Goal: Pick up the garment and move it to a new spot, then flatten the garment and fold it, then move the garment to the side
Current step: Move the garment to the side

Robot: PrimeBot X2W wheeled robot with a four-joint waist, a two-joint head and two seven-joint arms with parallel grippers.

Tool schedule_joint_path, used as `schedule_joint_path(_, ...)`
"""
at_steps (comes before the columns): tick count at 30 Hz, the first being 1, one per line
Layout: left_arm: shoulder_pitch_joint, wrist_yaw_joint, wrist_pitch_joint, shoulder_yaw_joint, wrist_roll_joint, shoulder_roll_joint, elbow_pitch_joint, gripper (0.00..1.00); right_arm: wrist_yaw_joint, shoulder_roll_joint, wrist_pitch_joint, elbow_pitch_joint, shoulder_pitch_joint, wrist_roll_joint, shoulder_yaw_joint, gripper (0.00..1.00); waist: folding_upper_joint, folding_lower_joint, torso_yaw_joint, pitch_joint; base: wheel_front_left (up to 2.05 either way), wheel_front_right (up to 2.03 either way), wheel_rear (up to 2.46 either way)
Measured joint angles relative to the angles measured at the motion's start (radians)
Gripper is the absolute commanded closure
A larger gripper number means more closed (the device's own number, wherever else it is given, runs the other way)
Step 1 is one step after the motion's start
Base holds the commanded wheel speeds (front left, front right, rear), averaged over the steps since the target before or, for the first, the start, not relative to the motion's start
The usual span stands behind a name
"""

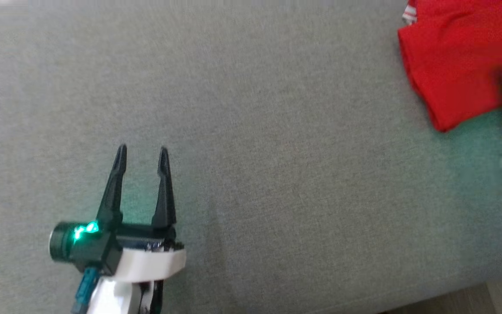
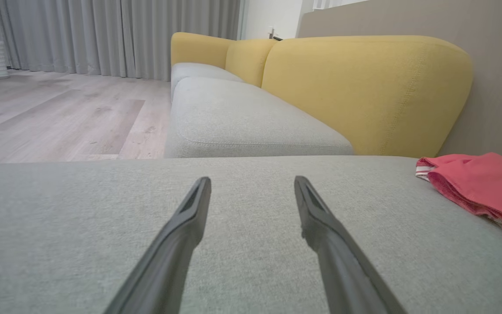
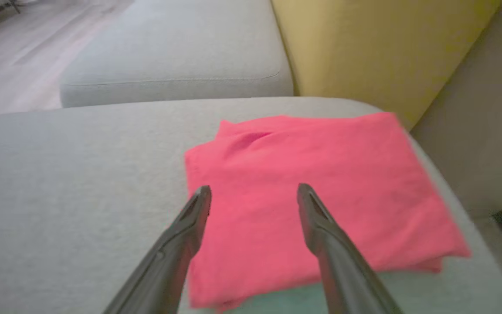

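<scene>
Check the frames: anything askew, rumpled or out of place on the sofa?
Nothing stands out. The red garment lies folded flat near the right end of the grey cushion, a striped hem peeking out. The right gripper above it and the left gripper over bare cushion are open, holding nothing.

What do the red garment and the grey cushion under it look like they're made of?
Red garment: soft knit cloth, probably cotton; matte, lying limp in folded layers. Grey cushion: woven upholstery fabric, matte, with a fine flecked weave.
</scene>
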Motion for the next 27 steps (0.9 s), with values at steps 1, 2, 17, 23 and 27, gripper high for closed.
schedule_joint_path(1, 0.011, 0.000, 0.000, 0.002, -0.003, 0.000, 0.004, 0.00, 0.000, 0.022, -0.011, -0.010, 0.021, 0.000, 0.023, 0.00, 0.0000, 0.0000, 0.002, -0.015, 0.00, 0.00, 0.00)
schedule_joint_path(2, 0.022, 0.003, 0.000, 0.003, -0.003, 0.000, 0.006, 0.00, 0.000, 0.048, -0.026, -0.016, 0.042, -0.002, 0.049, 0.00, 0.0000, 0.0000, 0.004, -0.031, 0.00, 0.00, 0.00)
schedule_joint_path(17, 0.197, 0.029, 0.000, 0.039, -0.043, 0.000, -0.014, 0.00, 0.000, 0.322, -0.489, 0.253, 0.200, -0.090, 0.339, 0.00, 0.0000, -0.0001, 0.072, -0.269, 0.00, 0.00, 0.00)
schedule_joint_path(23, 0.286, 0.030, 0.000, 0.057, -0.040, 0.000, -0.033, 0.00, 0.000, 0.411, -0.510, 0.207, 0.278, -0.282, 0.211, 0.00, 0.0000, -0.0002, 0.094, -0.350, 0.00, 0.00, 0.00)
schedule_joint_path(27, 0.320, 0.034, 0.000, 0.068, -0.039, 0.000, -0.030, 0.00, 0.000, 0.459, -0.510, 0.070, 0.339, -0.407, 0.141, 0.00, 0.0000, 0.0000, 0.102, -0.376, 0.00, 0.00, 0.00)
